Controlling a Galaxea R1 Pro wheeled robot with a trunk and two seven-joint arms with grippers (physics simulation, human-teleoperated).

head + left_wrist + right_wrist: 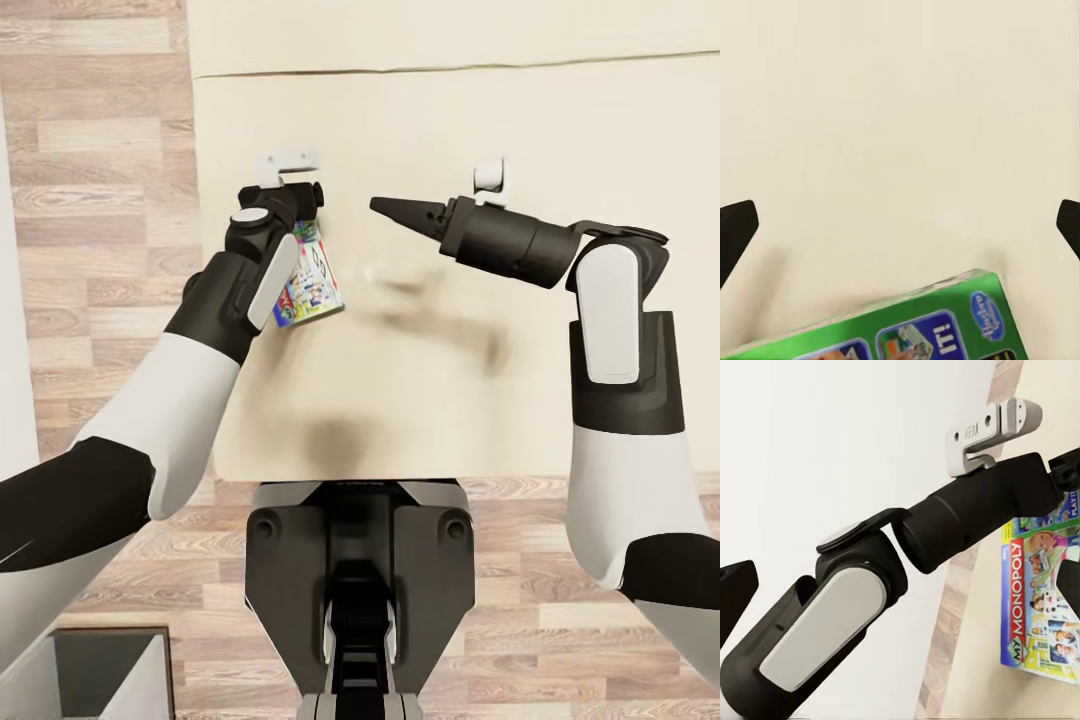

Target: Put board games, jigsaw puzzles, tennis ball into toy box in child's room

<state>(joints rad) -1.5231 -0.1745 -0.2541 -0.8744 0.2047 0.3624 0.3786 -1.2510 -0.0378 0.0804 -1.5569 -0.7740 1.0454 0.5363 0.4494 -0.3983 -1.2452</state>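
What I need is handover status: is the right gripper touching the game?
Apart. The head view shows bare bed between the right gripper and the game.

Your left gripper was open and empty above green-bordered board game lying on cream bed. You kept right gripper well apart from game, tips spread wide, pointing at it. Wood floor lay beside bed.

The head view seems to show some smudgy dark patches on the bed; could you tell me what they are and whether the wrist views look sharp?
Head view: soft blurred arm shadows on the bed. Left wrist view: board game slightly soft. Right wrist view: its Monopoly lettering reads crisply, no glare.
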